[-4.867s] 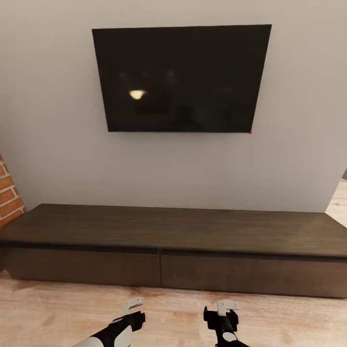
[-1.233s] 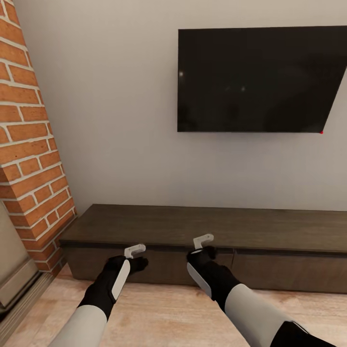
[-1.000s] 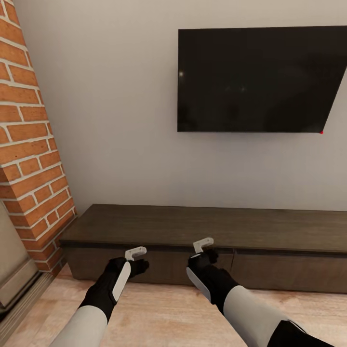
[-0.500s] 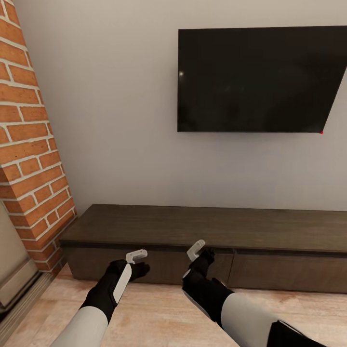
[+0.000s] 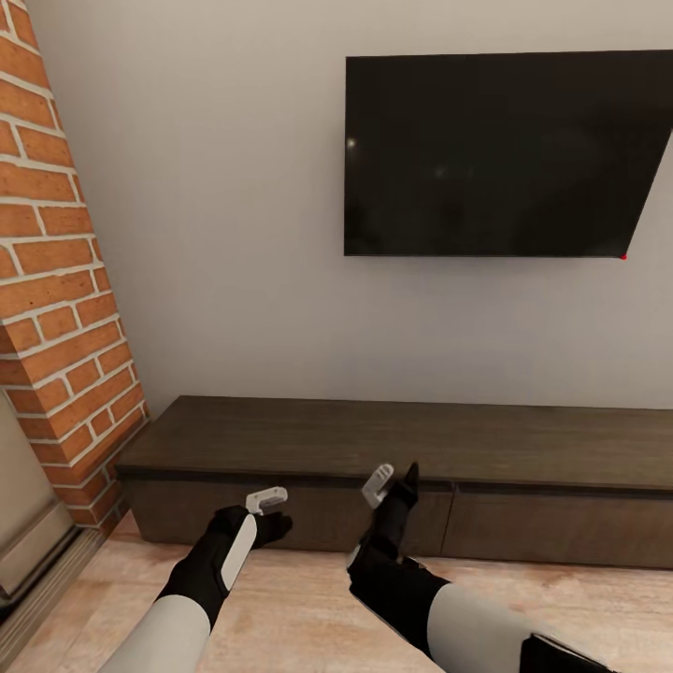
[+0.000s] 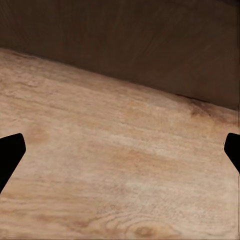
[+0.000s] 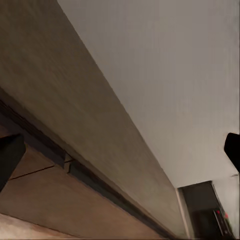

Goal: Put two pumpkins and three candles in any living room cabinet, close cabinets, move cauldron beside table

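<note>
Facing the long, low dark-brown wood cabinet (image 5: 393, 458), its drawers shut, both empty grippers, left (image 5: 265, 500) and right (image 5: 385, 479), hung spread open before it, so nothing looked stowed yet.

— Was there any writing to read, on the TV (image 5: 505, 154) or the cabinet (image 5: 393, 444)?
— None. The screen was blank black, the cabinet's wood carried no label, and the brick (image 5: 56, 280) at nine o'clock bore no sign or number.
</note>
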Tool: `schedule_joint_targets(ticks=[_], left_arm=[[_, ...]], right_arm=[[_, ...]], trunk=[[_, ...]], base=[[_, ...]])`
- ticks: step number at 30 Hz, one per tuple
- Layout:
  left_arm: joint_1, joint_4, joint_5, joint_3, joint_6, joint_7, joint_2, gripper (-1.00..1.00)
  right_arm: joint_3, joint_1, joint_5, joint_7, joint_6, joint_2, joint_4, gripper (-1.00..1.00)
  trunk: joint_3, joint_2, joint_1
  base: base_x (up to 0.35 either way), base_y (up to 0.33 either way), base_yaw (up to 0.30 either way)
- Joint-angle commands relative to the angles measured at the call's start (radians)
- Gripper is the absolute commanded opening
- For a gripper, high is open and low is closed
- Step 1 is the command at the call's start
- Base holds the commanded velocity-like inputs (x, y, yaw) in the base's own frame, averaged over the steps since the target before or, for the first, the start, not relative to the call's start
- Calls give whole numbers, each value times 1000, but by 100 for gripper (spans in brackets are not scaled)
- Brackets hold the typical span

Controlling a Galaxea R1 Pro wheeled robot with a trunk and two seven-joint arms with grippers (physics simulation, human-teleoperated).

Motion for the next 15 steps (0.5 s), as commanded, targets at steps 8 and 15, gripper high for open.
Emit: schedule_joint_targets(ticks=[8,15], left_arm=[[-1,-1,8,3,5,-112,2,100],[-1,-1,8,2,5,-138,2,100]], right_arm=[[230,52,-6,-122,7,0,-1,100],[381,71,-13,-105,6,10,-3,100]], trunk=[[-1,-1,0],[-1,-1,0]], base=[[0,0,0],[0,0,0]])
